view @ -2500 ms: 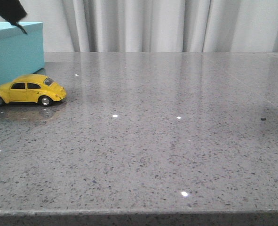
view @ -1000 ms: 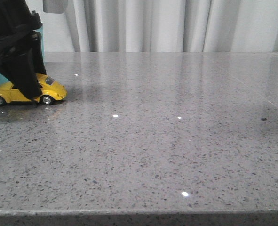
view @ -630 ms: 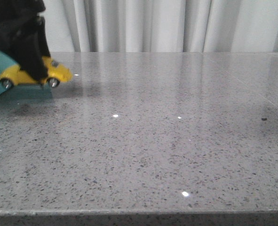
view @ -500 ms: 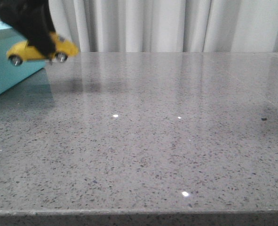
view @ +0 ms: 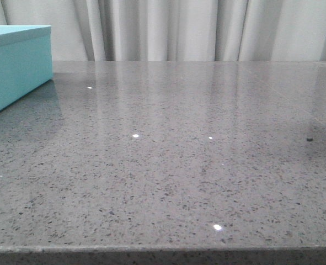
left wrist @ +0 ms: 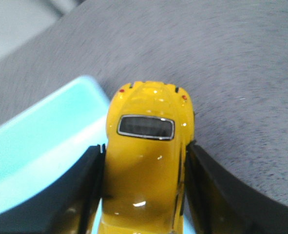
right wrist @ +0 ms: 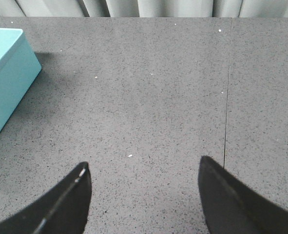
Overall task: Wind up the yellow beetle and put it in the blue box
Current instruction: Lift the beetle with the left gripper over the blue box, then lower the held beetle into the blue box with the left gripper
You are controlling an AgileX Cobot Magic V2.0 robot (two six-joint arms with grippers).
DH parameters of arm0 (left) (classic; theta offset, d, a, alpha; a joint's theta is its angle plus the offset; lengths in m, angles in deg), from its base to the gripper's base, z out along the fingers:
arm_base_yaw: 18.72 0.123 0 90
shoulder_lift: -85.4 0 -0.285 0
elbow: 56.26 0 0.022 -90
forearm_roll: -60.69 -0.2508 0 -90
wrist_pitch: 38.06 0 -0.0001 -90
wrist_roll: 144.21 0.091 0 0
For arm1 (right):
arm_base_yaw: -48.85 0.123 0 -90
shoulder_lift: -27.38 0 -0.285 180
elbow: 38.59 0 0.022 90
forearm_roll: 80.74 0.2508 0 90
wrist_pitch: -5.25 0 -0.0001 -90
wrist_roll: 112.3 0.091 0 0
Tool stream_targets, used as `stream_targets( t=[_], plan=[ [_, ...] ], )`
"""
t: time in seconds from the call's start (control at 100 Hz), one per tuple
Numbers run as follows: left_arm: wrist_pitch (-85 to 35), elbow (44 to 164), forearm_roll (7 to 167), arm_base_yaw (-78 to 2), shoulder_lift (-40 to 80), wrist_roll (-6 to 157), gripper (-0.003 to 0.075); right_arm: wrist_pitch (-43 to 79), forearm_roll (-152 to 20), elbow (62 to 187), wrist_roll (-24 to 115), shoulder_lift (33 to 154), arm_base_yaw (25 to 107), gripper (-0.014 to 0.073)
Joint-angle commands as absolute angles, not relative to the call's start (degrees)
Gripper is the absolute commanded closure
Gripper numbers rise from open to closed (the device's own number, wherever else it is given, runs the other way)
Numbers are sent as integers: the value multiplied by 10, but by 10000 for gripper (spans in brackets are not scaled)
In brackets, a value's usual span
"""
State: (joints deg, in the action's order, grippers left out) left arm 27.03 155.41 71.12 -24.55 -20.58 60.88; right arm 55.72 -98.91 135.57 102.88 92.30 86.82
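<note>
The yellow beetle (left wrist: 146,161) shows only in the left wrist view. My left gripper (left wrist: 144,153) is shut on its body, one black finger on each side, and holds it in the air over the right side of the blue box (left wrist: 41,146). The blue box also stands at the far left of the front view (view: 14,63) and in the right wrist view (right wrist: 5,73). My right gripper (right wrist: 144,175) is open and empty above bare grey tabletop. Neither arm nor the car shows in the front view.
The grey speckled table (view: 179,154) runs to a front edge near the camera. White curtains (view: 196,27) hang behind it. A thin seam (right wrist: 226,97) crosses the tabletop on the right side.
My left gripper came down on the beetle beside the box, closed on it and lifted it up and left out of the front view. The box side is uncovered again.
</note>
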Motion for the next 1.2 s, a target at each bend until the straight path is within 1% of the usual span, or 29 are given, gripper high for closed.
stream_targets(
  t=[0.0,0.18,0.34,0.49,0.83,1.02,1.14,1.19],
  plan=[
    [264,1574,718,-206,-178,544,586,518,-1005,1369,1023,913,868,118],
    [292,1574,718,-136,-192,477,586,513,-1005,1369,1023,913,868,118],
    [315,1572,715,-108,-218,458,586,504,-1005,1369,1023,913,868,118],
    [316,1572,675,-106,-251,446,586,504,-1005,1369,1023,913,868,118],
    [328,1572,675,-106,-303,439,586,503,-1005,1369,1023,913,868,118],
    [328,1572,670,-106,-310,439,585,505,-1005,1369,1023,913,868,118],
    [328,1572,670,-106,-310,442,562,505,-1005,1369,1023,913,868,118],
    [328,1572,670,-106,-310,442,533,505,-1005,1369,1023,913,868,118]
  ],
)
